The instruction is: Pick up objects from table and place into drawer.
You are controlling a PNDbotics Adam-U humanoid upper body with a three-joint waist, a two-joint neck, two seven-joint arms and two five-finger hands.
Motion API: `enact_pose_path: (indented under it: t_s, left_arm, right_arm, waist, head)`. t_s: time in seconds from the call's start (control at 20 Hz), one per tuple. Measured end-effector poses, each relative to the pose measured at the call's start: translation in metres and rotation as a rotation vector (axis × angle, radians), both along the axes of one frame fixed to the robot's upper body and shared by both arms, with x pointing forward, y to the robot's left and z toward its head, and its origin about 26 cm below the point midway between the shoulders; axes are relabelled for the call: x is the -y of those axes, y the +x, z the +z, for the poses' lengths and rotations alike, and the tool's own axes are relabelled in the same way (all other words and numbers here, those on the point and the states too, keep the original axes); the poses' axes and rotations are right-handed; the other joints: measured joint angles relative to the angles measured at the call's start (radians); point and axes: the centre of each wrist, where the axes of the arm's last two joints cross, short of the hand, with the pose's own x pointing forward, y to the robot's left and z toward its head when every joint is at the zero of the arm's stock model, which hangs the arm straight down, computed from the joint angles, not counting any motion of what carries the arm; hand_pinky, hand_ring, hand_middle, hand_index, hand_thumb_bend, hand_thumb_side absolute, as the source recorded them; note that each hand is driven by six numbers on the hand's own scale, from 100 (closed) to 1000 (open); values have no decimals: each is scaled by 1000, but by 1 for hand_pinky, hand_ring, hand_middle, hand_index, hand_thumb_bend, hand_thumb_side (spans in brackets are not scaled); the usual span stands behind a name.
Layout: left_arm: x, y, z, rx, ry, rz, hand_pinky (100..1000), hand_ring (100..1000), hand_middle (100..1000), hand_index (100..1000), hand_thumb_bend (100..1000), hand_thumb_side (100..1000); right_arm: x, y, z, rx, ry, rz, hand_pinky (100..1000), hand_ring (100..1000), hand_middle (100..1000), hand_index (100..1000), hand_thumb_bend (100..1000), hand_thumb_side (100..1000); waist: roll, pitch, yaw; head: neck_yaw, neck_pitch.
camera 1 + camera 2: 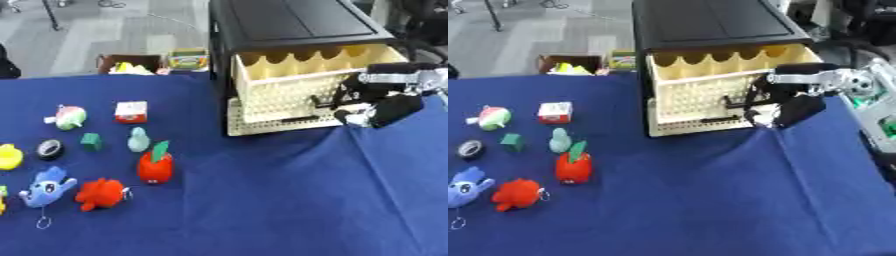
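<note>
A black cabinet (289, 22) stands at the back of the table, and its cream upper drawer (293, 87) is pulled out with nothing visible inside. My right hand (796, 109) is at the drawer's front right corner, against the perforated front. Toys lie at the left: a red apple-like toy with a green leaf (156, 167), a red plush (101, 194), a blue plush (48, 186), a teal pear shape (138, 140), a green block (91, 142), a black tape roll (50, 149), a red and white box (131, 111) and a round green and pink toy (68, 117). My left hand does not show.
A blue cloth (280, 200) covers the table. A yellow toy (9, 156) sits at the left edge. Beyond the far edge stand a cardboard box (131, 64) and a colourful carton (188, 59). A lower cream drawer (262, 127) juts out slightly.
</note>
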Motion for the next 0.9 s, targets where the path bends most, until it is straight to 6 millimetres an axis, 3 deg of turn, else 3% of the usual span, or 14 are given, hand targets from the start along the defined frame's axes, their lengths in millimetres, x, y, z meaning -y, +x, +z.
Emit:
enact_pose_path:
  t_s: [0.75,0.85,0.9]
  left_arm:
    - [1,0,2,4,0,-5,621,866,703,800,100,752]
    - [1,0,2,4,-1,-7,621,865,703,800,100,750]
    - [1,0,2,4,-2,-7,622,865,703,801,100,747]
  right_arm:
    - [-2,-1,2,-4,20,16,100,151,100,546,166,499]
    - [-1,0,2,-4,18,11,100,179,106,549,232,532]
    - [-1,0,3,-1,16,4,100,227,163,567,324,578]
  waist:
    - [-7,3,2]
    - [-9,4,2]
    - [-9,4,3]
  head:
    - [0,-9]
    - [9,-9]
    - [15,-9]
